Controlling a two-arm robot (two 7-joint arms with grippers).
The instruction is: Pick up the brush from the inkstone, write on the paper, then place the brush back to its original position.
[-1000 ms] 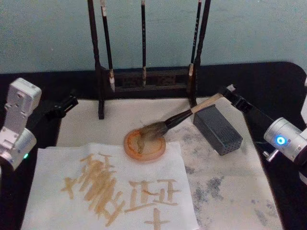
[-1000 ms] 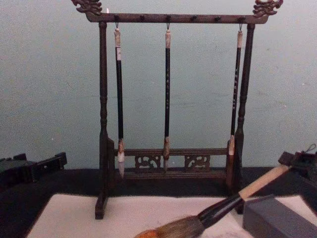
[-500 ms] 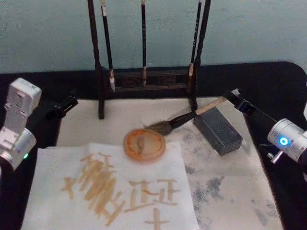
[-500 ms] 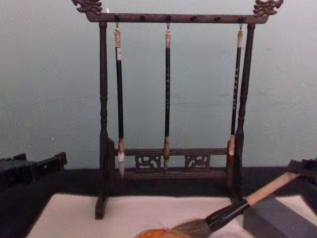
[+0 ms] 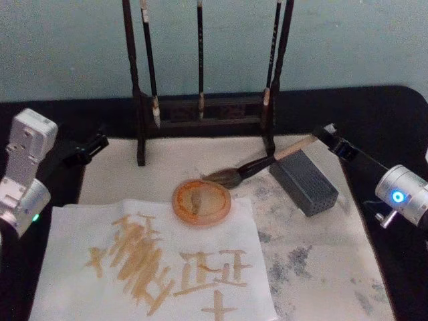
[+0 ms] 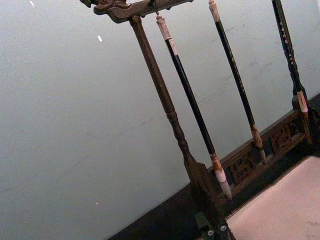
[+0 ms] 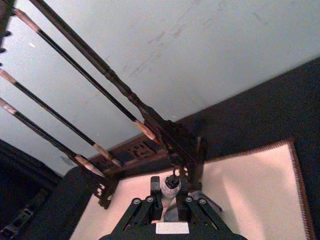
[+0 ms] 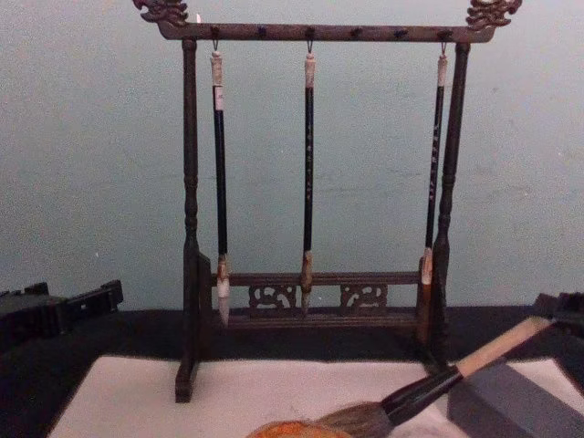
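The brush [image 5: 257, 162] lies at a slant, its bristles at the far rim of the round orange inkstone [image 5: 202, 202] and its tan handle across the corner of a grey block [image 5: 304, 182]. My right gripper [image 5: 319, 136] is shut on the handle's end; the right wrist view has its fingers [image 7: 150, 207] clamped around the brush [image 7: 170, 183]. From the chest, the brush [image 8: 429, 388] slopes up to the right gripper [image 8: 557, 315]. The paper [image 5: 154, 261] lies at the front left with tan strokes on it. My left gripper [image 5: 87, 148] is parked beyond the mat's left edge.
A dark wooden rack [image 5: 200, 110] with three thin hanging brushes stands at the back of the off-white, ink-stained felt mat [image 5: 321, 254]. The grey block [image 8: 511, 406] sits at the chest view's lower right. Black tabletop surrounds the mat.
The brush has slid back and to the right: its bristles left the middle of the inkstone and now sit at its far rim. My right gripper drew back with it. The left arm stayed still.
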